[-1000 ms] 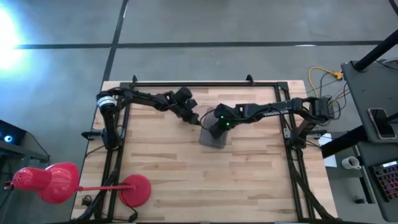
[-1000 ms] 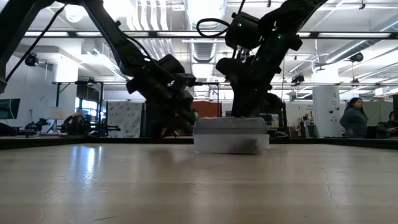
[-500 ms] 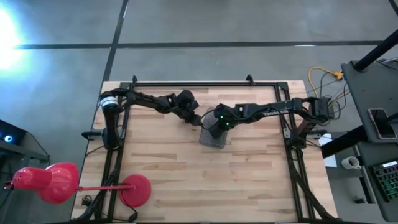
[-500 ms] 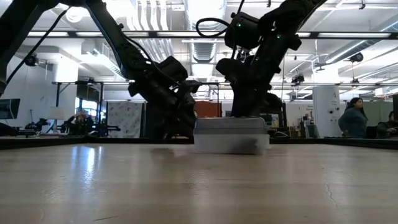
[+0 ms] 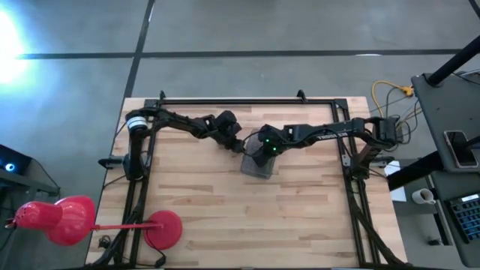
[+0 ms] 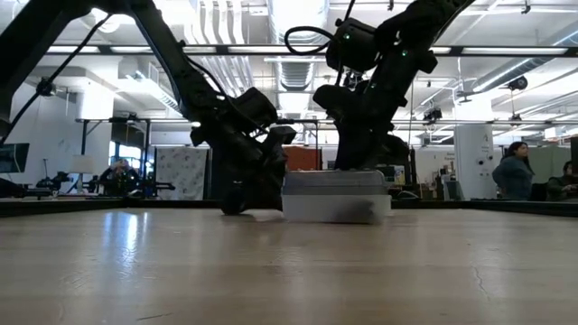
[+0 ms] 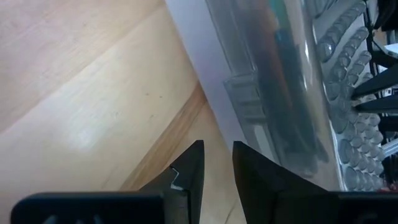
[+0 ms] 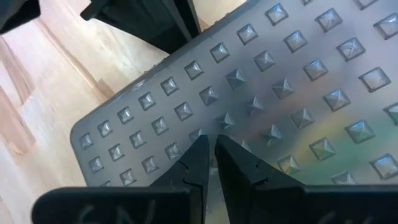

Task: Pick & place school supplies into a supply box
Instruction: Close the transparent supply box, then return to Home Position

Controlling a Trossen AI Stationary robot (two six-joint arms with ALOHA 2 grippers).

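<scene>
The supply box [image 5: 257, 165] sits flat on the table's middle with its grey dotted lid [image 8: 280, 81] on top. Dark pens show through its clear wall [image 7: 267, 81]; no other supplies lie in sight. My right gripper [image 5: 262, 154] stands over the box's far part with its fingers shut [image 8: 208, 146]. My left gripper [image 5: 234, 144] is low at the box's left end [image 6: 253, 200], near the table. Its fingers [image 7: 217, 149] are a narrow gap apart and point at the foot of the box wall. My right gripper presses its shut fingertips [image 8: 199, 152] down on the top of the lid [image 8: 230, 121], coming from above; the box rests flat on the table under it. My left gripper stands at the box's lower left edge [image 7: 214, 118]; whether it touches the box I cannot tell.
A red desk lamp [image 5: 67, 221] stands at the table's near left corner. A black frame [image 5: 247, 100] runs along the far edge and both sides. Bare wood [image 5: 247, 225] stretches toward the near edge. People [image 6: 513, 171] stand far behind the table.
My left gripper has moved down and toward the box's left end, ending low by the table beside it. My right gripper and the box have kept still.
</scene>
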